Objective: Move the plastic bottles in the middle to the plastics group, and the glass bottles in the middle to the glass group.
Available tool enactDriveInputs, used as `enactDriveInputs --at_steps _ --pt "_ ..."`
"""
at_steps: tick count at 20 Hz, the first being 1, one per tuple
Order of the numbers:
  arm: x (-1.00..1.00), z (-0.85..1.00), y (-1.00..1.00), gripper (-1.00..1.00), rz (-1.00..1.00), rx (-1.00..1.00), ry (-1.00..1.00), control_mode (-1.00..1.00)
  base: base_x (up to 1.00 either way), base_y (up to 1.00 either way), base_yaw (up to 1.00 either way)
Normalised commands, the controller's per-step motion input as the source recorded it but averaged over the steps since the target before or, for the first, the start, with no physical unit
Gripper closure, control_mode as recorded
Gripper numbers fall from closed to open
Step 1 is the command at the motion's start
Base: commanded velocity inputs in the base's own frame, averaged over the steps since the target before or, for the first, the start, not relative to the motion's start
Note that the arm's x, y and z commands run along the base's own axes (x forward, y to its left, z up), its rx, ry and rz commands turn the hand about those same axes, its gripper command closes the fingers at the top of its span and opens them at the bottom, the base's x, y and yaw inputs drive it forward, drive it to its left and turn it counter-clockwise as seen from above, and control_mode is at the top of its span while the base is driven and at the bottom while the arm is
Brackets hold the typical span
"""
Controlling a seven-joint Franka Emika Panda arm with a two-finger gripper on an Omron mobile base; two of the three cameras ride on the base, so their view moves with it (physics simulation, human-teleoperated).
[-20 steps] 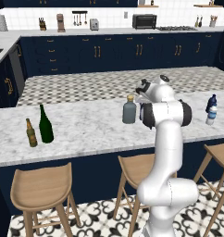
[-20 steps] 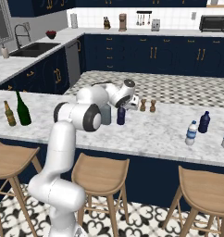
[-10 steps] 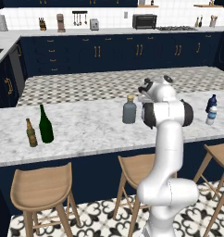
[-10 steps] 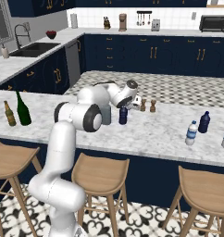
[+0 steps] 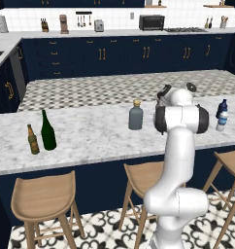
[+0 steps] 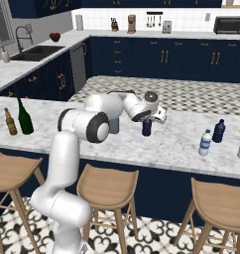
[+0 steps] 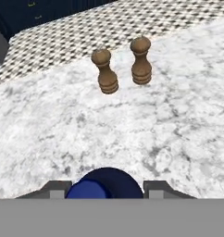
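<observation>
The fingers (image 7: 104, 189) stand narrow on both sides of the small dark navy plastic bottle (image 6: 147, 127), gripping it and carrying it along. It is upright over the white marble counter (image 6: 171, 144), two brown wooden grinders (image 7: 123, 67) beyond.

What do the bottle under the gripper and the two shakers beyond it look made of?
The navy bottle looks like opaque, slightly glossy plastic, with a smooth rounded shoulder and a blue cap. The two shakers look like turned wood with a brown, matte, ringed profile. Everything is rendered, so this is only a guess.
</observation>
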Motion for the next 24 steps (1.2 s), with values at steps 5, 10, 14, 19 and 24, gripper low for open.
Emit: enactDriveInputs --at_steps 5,10,14,19,24 --pt "-0.25 0.19 -0.75 1.0 -0.38 0.0 0.0 -1.0 0.0 0.0 0.0" --pt "-0.38 0.13 -0.56 1.0 -0.48 -0.04 0.0 -1.0 0.0 0.0 0.0" --pt "-0.52 0.11 -0.37 1.0 -0.45 -0.06 0.0 -1.0 0.0 0.0 0.0" --pt "-0.08 0.02 -0.35 1.0 -0.4 -0.08 0.0 -1.0 0.0 0.0 0.0" --pt "0.15 0.12 -0.26 1.0 -0.32 0.0 0.12 -1.0 0.0 0.0 0.0"
